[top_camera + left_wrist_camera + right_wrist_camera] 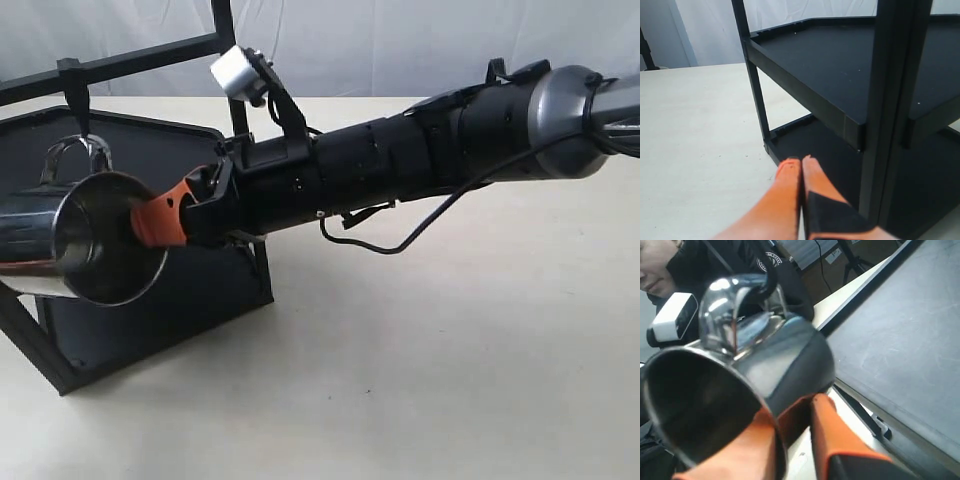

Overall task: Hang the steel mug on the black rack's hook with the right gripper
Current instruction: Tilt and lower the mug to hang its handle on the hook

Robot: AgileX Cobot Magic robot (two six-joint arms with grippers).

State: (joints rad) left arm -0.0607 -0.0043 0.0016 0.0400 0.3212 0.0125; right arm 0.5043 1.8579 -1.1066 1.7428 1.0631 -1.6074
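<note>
The steel mug [70,245] lies on its side in the air at the far left of the exterior view, its mouth turned toward the camera. My right gripper [160,220] is opening at its rim, one orange finger inside and one outside the wall. The mug's looped handle [75,160] points up and meets the lower end of the hook [80,110], which hangs from the black rack's crossbar [140,58]. In the right wrist view the hook's dark tip [766,286] curves through the handle [732,305]; right gripper [792,410]. My left gripper [801,162] is shut and empty beside the black rack [840,75].
The rack's upper tray [150,150] lies behind the mug and its lower tray [810,140] sits on the beige table [450,380]. A black cable [400,240] loops under the right arm. A person in a dark jacket [747,257] is behind the mug in the right wrist view.
</note>
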